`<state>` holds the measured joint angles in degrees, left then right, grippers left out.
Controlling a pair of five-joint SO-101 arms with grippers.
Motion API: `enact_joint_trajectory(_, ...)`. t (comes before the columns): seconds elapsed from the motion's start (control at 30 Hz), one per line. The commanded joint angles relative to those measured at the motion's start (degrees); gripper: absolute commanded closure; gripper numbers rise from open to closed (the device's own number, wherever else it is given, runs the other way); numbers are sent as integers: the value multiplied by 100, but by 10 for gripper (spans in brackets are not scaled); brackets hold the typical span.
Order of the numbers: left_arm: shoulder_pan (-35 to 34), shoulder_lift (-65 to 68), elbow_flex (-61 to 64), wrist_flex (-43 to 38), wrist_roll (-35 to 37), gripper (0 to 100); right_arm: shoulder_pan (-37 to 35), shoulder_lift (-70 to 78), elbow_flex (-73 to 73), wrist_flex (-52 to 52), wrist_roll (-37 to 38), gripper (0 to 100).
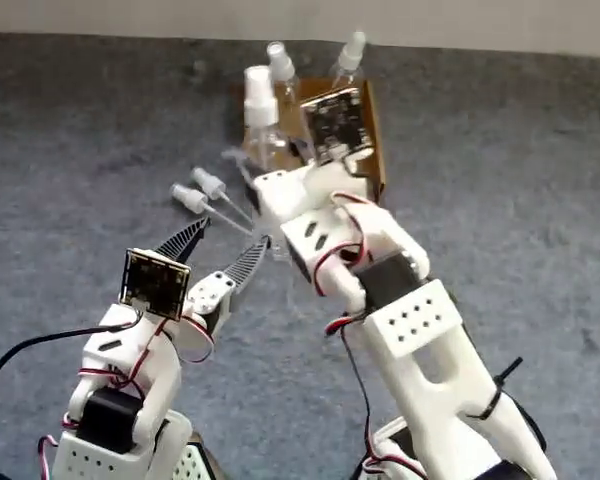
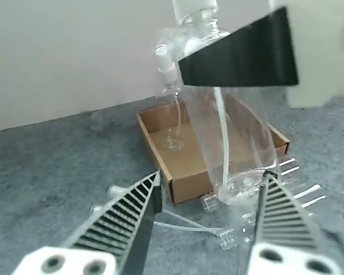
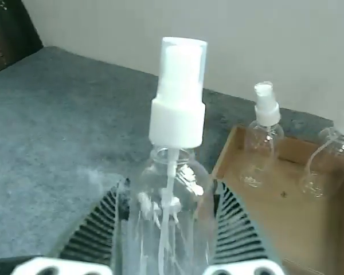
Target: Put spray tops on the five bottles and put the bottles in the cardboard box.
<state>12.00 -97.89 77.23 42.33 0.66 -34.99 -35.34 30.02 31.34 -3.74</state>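
My right gripper (image 1: pixel 270 170) is shut on a clear bottle (image 1: pixel 260 125) with a white spray top (image 3: pixel 178 86), held upright just in front of the cardboard box (image 1: pixel 373 115). In the right wrist view the fingers (image 3: pixel 103 223) press both sides of the bottle (image 3: pixel 172 177). Two topped bottles (image 3: pixel 264 132) (image 3: pixel 332 154) stand in the box (image 3: pixel 223 154). My left gripper (image 1: pixel 232 238) is open and holds nothing, on the near side of the held bottle (image 2: pixel 235 137) and lower than it. Loose spray tops (image 1: pixel 192 197) lie on the carpet left of the box.
Grey carpet covers the table. Clear bottles without tops lie on the carpet by the box's (image 2: pixel 152 143) near wall. A pale wall runs behind the box. Open carpet lies far left and right.
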Motion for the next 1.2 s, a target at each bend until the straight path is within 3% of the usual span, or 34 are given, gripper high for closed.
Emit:
enact_joint_trajectory(0.0, 136, 48, -84, 9, -62, 772, -163, -31, -347, 22, -79, 994)
enact_joint_trajectory(0.57, 145, 110, 171, -229, -97, 772, -171, -963, -382, 1833, -62, 994)
enact_joint_trajectory(1.17, 145, 110, 303, -422, -97, 773, -145, -1138, -857, 2607, -62, 994)
